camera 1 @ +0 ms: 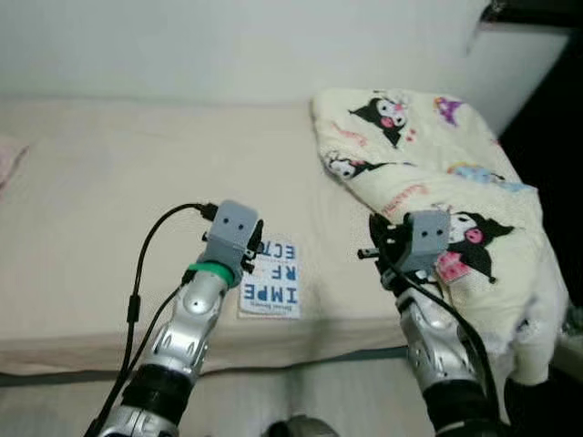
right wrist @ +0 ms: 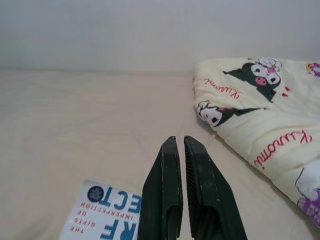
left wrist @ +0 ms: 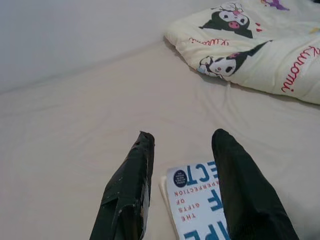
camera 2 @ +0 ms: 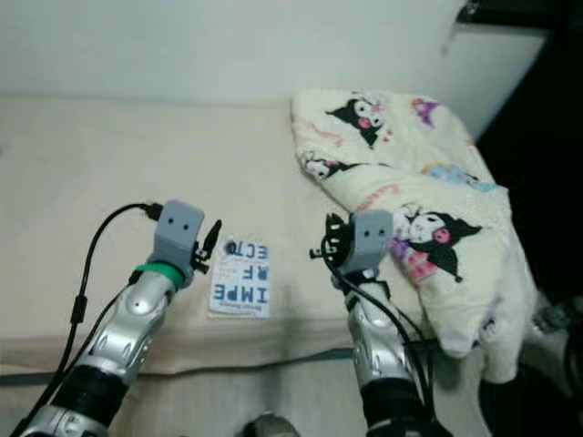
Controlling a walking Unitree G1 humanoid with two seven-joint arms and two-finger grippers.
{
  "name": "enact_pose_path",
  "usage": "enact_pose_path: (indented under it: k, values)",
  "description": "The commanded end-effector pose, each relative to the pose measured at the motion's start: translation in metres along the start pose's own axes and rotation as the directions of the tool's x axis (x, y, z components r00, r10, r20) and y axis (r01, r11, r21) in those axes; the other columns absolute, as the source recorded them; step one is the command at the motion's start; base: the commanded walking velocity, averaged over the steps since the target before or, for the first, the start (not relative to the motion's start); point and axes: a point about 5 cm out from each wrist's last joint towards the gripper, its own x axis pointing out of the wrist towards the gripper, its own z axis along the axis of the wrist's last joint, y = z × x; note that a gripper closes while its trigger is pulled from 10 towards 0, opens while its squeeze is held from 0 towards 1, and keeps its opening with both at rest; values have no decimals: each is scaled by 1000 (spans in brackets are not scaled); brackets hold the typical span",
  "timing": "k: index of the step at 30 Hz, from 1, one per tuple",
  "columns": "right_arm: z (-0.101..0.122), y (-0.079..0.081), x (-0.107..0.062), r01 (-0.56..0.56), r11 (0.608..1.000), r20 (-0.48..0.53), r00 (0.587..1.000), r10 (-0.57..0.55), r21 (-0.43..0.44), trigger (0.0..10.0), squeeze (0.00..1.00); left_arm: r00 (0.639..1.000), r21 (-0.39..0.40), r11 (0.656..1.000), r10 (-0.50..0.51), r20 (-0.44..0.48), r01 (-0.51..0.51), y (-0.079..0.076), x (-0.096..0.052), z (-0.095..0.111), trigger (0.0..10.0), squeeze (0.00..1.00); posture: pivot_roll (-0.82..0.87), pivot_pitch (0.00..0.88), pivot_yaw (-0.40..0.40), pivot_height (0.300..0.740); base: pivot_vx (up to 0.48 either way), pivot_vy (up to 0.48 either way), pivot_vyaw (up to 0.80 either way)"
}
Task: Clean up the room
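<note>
A thin white book (camera 1: 271, 281) lies flat on the beige bed (camera 1: 100, 182), close to its near edge, between the two raised arms. Its cover carries big blue block letters, upside down from the head camera, that break the word across lines as "IMPE", "RF" and "ECT"; in the left wrist view small red capitals beside them read "THE GIFTS OF IMPERFECTION", next to a dark blue round seal whose print is too small to read. The cover looks smooth and glossy, the shape a plain rectangle with square corners. The sheet under it is matte, pale and lightly creased. To the right, a cream quilt (camera 1: 428, 173) lies bunched in soft folds, hanging over the bed's edge; it is printed with black-and-white cartoon figures with pink noses, and red script that seems to read "Kuromi", though the folds cut it off. The left gripper (left wrist: 182, 150) is held level, well above the bed, its two black fingers spread apart. The right gripper (right wrist: 180, 150) is held over the bare sheet between book and quilt, its ridged fingers pressed nearly together with nothing between them.
</note>
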Motion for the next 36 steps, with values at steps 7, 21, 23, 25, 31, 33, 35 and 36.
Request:
enact_pose_path:
  k: [7,21,23,25,31,33,35,36]
  values:
    - [-4,6,-1,-10,1000,-12,1000,10,11,10000,0,1000,13,1000,7,-11,-7,2,-3,-6,10000,0,-160,70,-8,740,0,58,0]
    - [-6,10,-2,-48,999,-21,999,48,18,10000,0,1000,22,1000,-11,1,11,-2,-4,-7,10000,0,-165,67,-5,740,0,0,0]
    - [-5,12,-3,-56,998,-17,998,57,19,10000,0,1000,24,1000,-6,2,5,-2,-5,-7,10000,0,-168,68,-8,740,0,0,0]
    - [-5,15,-4,-76,997,-11,997,76,18,10000,0,1000,24,1000,18,-1,-18,0,-5,-9,10000,0,-169,67,-10,740,216,0,0]
    - [-5,13,-2,-63,997,-26,998,62,-52,10000,0,999,22,999,40,-3,-39,3,-4,-10,10000,0,-166,68,-15,740,459,0,248]
    - [-5,9,0,-48,993,-35,998,44,-112,10000,0,999,22,999,45,-1,-45,4,-4,-9,10000,0,-166,69,-16,740,472,0,772]
    - [-1,8,1,-37,996,-13,999,36,-80,10000,0,999,20,999,48,0,-48,4,-4,-9,10000,0,-169,70,-16,740,472,0,387]
    - [-1,8,1,-37,996,-13,999,36,-80,10000,0,999,20,999,48,0,-48,4,-4,-9,10000,0,-169,70,-16,740,472,0,0]
